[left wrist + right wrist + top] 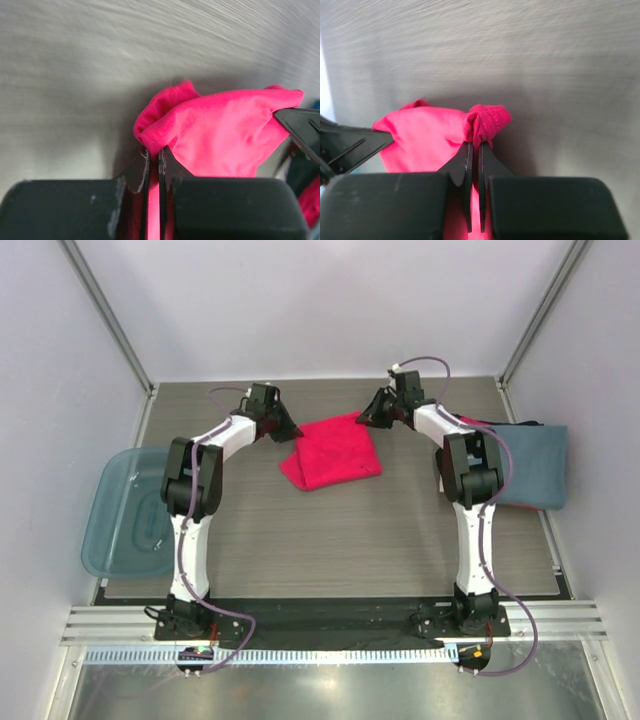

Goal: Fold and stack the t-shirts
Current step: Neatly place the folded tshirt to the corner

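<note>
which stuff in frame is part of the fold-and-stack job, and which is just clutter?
Job:
- pink t-shirt, one corner pinched by the left gripper, another by the right gripper
- blue-grey t-shirt, folded, far right

Lying about:
- blue plastic bin, far left, nothing touching it

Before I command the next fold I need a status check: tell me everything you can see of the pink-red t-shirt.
The pink-red t-shirt is soft, knit-looking fabric, already folded into a rough, slightly skewed square lying on the far middle of the table. The left gripper and right gripper are each shut on one far corner, bunching the cloth there. Nothing else touches it.
</note>
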Tool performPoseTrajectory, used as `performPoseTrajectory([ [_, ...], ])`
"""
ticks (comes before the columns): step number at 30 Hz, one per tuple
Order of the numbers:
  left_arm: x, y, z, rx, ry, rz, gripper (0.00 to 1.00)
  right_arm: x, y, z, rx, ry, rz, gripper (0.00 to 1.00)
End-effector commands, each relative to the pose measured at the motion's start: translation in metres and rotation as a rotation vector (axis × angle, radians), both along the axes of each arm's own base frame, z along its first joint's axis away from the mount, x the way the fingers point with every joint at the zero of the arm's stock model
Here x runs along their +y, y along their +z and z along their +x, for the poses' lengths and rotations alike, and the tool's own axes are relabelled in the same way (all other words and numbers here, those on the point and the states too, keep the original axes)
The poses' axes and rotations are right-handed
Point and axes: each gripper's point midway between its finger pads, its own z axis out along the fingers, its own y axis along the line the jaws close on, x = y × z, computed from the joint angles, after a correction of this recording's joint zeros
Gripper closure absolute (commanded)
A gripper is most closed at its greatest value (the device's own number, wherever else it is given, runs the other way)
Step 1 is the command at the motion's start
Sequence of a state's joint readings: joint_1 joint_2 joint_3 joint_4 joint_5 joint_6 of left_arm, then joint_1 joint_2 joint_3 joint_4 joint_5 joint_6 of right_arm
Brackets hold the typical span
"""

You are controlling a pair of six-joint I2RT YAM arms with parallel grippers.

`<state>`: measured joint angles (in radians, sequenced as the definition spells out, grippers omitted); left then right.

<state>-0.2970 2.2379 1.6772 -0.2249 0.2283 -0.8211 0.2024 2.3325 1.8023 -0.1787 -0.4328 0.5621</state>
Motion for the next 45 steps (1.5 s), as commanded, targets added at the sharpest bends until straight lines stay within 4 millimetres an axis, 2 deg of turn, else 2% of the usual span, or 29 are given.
performPoseTrajectory([
  [1,-0.014,0.096,-0.006,-0.206,-0.069,-0.059,1.0,0.007,0.123,-0.01,-0.242,0.038,0.058,0.99],
  [2,-0.013,0.113,-0.017,-0.228,-0.074,-0.067,1.0,0.005,0.12,-0.018,-0.233,0.042,0.044,0.99],
  [4,-0.012,0.127,-0.027,-0.251,-0.077,-0.068,1.0,0.0,0.149,-0.032,-0.275,0.04,0.04,0.99],
  [5,-0.015,0.129,-0.037,-0.254,-0.089,-0.063,1.0,-0.003,0.149,-0.042,-0.264,0.036,0.034,0.99],
  [6,-0.016,0.15,-0.044,-0.293,-0.097,-0.075,1.0,-0.007,0.154,-0.047,-0.268,0.026,0.028,0.99],
  [7,-0.019,0.159,-0.05,-0.305,-0.106,-0.082,1.0,-0.008,0.158,-0.053,-0.271,0.025,0.027,0.99],
  [9,-0.029,0.171,-0.064,-0.323,-0.136,-0.1,1.0,-0.015,0.176,-0.072,-0.297,0.007,0.022,0.99],
  [13,-0.055,0.216,-0.091,-0.404,-0.209,-0.138,1.0,-0.043,0.206,-0.103,-0.324,-0.071,-0.005,0.99],
  [14,-0.068,0.225,-0.102,-0.419,-0.241,-0.151,1.0,-0.059,0.201,-0.111,-0.289,-0.11,-0.022,0.99],
  [15,-0.074,0.233,-0.108,-0.436,-0.257,-0.155,1.0,-0.072,0.227,-0.125,-0.336,-0.145,-0.017,0.99],
  [17,-0.099,0.252,-0.124,-0.479,-0.289,-0.163,1.0,-0.114,0.234,-0.139,-0.323,-0.262,-0.066,0.99],
  [18,-0.106,0.255,-0.129,-0.48,-0.294,-0.157,1.0,-0.128,0.254,-0.153,-0.362,-0.302,-0.085,0.99],
  [19,-0.116,0.27,-0.133,-0.507,-0.301,-0.171,1.0,-0.143,0.26,-0.161,-0.37,-0.349,-0.114,0.99],
  [20,-0.136,0.27,-0.145,-0.507,-0.327,-0.176,1.0,-0.161,0.258,-0.171,-0.341,-0.404,-0.173,0.99],
  [21,-0.147,0.273,-0.151,-0.51,-0.339,-0.186,1.0,-0.19,0.262,-0.177,-0.336,-0.486,-0.205,0.99],
  [22,-0.159,0.289,-0.157,-0.535,-0.349,-0.209,1.0,-0.205,0.265,-0.193,-0.32,-0.531,-0.231,0.99],
  [23,-0.184,0.286,-0.173,-0.532,-0.387,-0.214,1.0,-0.223,0.268,-0.199,-0.314,-0.598,-0.279,0.99],
  [25,-0.208,0.297,-0.188,-0.559,-0.419,-0.232,1.0,-0.253,0.27,-0.217,-0.294,-0.697,-0.331,0.99],
  [26,-0.23,0.312,-0.208,-0.585,-0.458,-0.262,1.0,-0.263,0.271,-0.223,-0.288,-0.726,-0.35,0.99],
  [32,-0.307,0.31,-0.249,-0.593,-0.565,-0.316,1.0,-0.332,0.276,-0.266,-0.242,-0.956,-0.516,0.99],
  [33,-0.316,0.323,-0.251,-0.604,-0.568,-0.35,1.0,-0.344,0.277,-0.273,-0.233,-1.015,-0.558,0.99],
  [34,-0.33,0.306,-0.25,-0.58,-0.585,-0.346,1.0,-0.353,0.275,-0.277,-0.218,-1.05,-0.573,0.99],
  [36,-0.348,0.303,-0.252,-0.581,-0.597,-0.364,1.0,-0.371,0.268,-0.281,-0.18,-1.097,-0.6,0.99],
  [38,-0.357,0.301,-0.249,-0.581,-0.597,-0.377,1.0,-0.384,0.261,-0.283,-0.142,-1.122,-0.627,0.99],
  [40,-0.365,0.312,-0.247,-0.611,-0.598,-0.414,1.0,-0.397,0.257,-0.287,-0.116,-1.162,-0.655,0.99],
  [42,-0.376,0.301,-0.241,-0.608,-0.595,-0.416,1.0,-0.408,0.26,-0.293,-0.113,-1.204,-0.646,0.99],
  [43,-0.378,0.315,-0.241,-0.631,-0.592,-0.444,1.0,-0.413,0.26,-0.293,-0.111,-1.213,-0.638,0.99],
  [44,-0.385,0.302,-0.238,-0.621,-0.594,-0.437,1.0,-0.415,0.263,-0.291,-0.123,-1.213,-0.62,0.99],
  [45,-0.386,0.307,-0.236,-0.632,-0.588,-0.448,1.0,-0.422,0.262,-0.291,-0.119,-1.227,-0.615,0.99],
])
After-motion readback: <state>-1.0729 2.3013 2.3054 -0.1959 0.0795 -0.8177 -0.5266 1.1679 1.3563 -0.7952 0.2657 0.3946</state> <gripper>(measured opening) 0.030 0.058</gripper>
